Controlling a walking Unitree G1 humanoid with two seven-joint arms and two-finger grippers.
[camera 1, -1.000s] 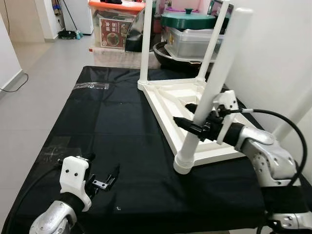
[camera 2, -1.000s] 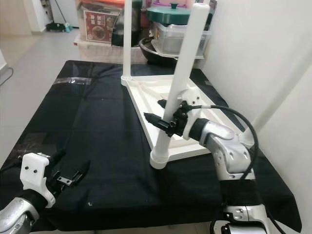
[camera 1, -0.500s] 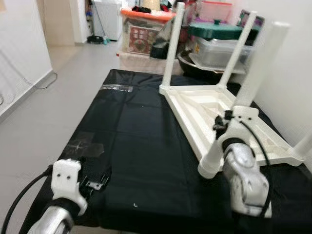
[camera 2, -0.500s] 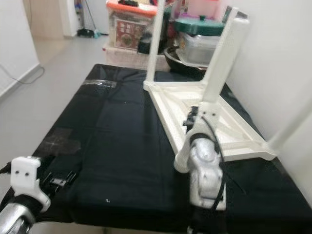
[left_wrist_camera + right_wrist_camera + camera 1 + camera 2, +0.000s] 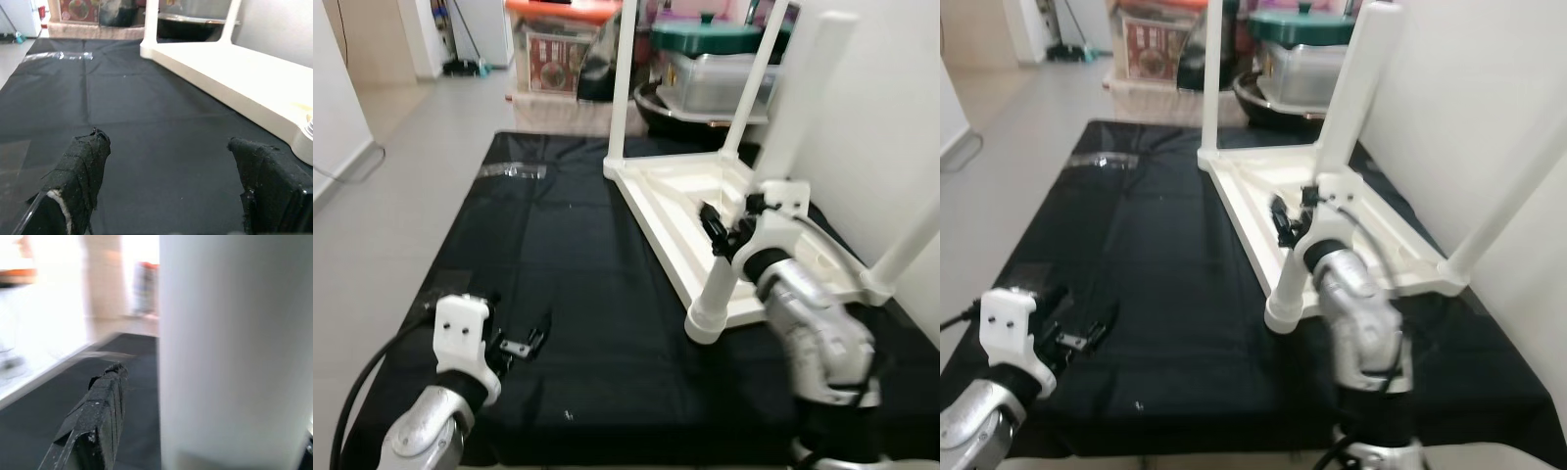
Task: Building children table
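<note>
table leg [image 5: 773,166], right pincer [image 5: 722,233] around it

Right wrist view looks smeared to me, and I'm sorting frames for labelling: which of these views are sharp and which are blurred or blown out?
Right wrist view: blurred, the background washed out to white, the table leg a soft pale column. Left wrist view: sharp, evenly lit, both fingers of the left claw crisp over the black cloth. Both eye views: mildly soft, most around the right claw.

White plastic children's table [image 5: 705,201] upside down on black cloth [image 5: 558,255], legs [image 5: 625,83] pointing up.
</note>
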